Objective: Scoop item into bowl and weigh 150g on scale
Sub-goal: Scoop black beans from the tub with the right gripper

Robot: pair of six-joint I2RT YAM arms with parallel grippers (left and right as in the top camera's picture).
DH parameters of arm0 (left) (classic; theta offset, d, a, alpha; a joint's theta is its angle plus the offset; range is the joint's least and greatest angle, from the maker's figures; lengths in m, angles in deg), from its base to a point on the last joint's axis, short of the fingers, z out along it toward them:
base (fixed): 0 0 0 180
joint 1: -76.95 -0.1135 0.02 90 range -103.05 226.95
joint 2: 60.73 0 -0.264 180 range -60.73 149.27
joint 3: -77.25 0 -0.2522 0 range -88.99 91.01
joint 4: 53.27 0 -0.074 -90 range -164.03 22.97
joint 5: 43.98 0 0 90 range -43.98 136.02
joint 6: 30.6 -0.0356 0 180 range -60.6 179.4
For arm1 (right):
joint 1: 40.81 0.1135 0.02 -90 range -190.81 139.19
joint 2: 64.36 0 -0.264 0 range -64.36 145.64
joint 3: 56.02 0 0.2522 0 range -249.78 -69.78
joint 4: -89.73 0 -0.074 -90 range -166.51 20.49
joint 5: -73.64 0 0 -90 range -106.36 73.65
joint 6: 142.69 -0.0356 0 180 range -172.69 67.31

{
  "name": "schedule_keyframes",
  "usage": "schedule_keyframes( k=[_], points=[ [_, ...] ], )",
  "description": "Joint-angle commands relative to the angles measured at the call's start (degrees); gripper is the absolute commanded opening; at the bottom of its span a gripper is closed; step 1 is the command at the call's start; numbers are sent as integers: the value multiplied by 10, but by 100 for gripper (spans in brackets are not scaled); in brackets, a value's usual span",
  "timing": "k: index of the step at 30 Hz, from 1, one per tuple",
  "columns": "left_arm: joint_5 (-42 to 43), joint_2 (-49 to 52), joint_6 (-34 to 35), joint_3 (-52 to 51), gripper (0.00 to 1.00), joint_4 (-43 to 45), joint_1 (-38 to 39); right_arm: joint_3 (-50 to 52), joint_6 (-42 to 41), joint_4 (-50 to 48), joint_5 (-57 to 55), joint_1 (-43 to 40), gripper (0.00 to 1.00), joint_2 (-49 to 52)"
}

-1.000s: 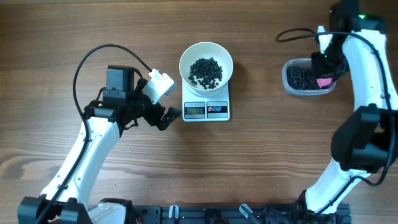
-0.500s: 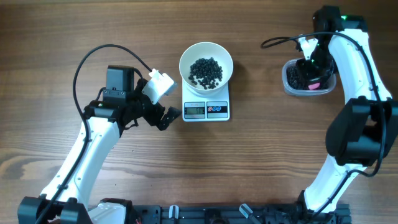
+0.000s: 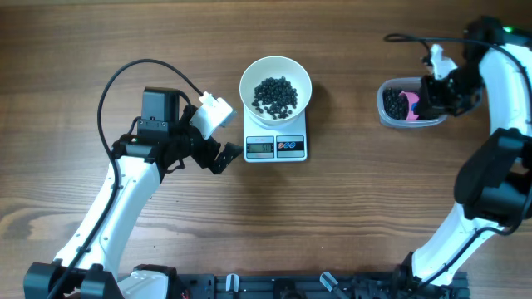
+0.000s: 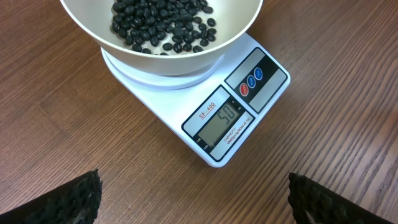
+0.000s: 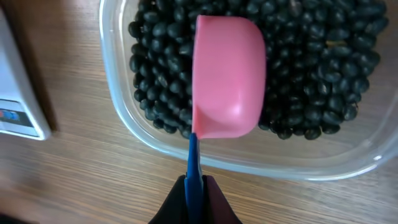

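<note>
While the left claw (image 4: 194,203) hovers over the wooden surface (image 3: 75,50) with its jaws spread wide and nothing between them, the scale (image 4: 239,115) sits just ahead of it, close to the fingertips but not touching them. The display (image 4: 222,122) faces the claw and shows digits that look like 50, with a red and two blue buttons (image 4: 251,81) beside it. On the far part of the scale from the claw stands the white bowl (image 4: 163,57), upright, with a shallow layer of black beans (image 3: 274,94) covering its bottom.

Well off to the right of the scale, and apart from it, a clear plastic tub (image 5: 249,163) rests on the surface, filled with more of the same black beans. The right claw (image 5: 195,200) reaches it from the right end, its jaws pinched narrow on the thin blue handle (image 5: 193,163) of a pink scoop (image 5: 227,74). The handle crosses the tub's rim and the pink cup lies ahead of the claw, over the beans in the middle of the tub. No beans show on the cup's visible pink face; whether that face is its inside or its back I cannot tell.
</note>
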Motion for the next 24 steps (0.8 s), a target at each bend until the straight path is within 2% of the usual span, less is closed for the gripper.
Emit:
schedule_keyframes(
  k=[1, 13, 24],
  points=[
    [7, 0, -3, -4, 100, 2, -2, 11, 25, 9, 108, -41, 4, 15],
    [7, 0, -3, -4, 100, 2, -2, 11, 118, 36, 237, -184, 4, 15],
    [7, 0, -3, -4, 100, 2, -2, 11, 172, 62, 407, -200, 4, 15]
  ],
)
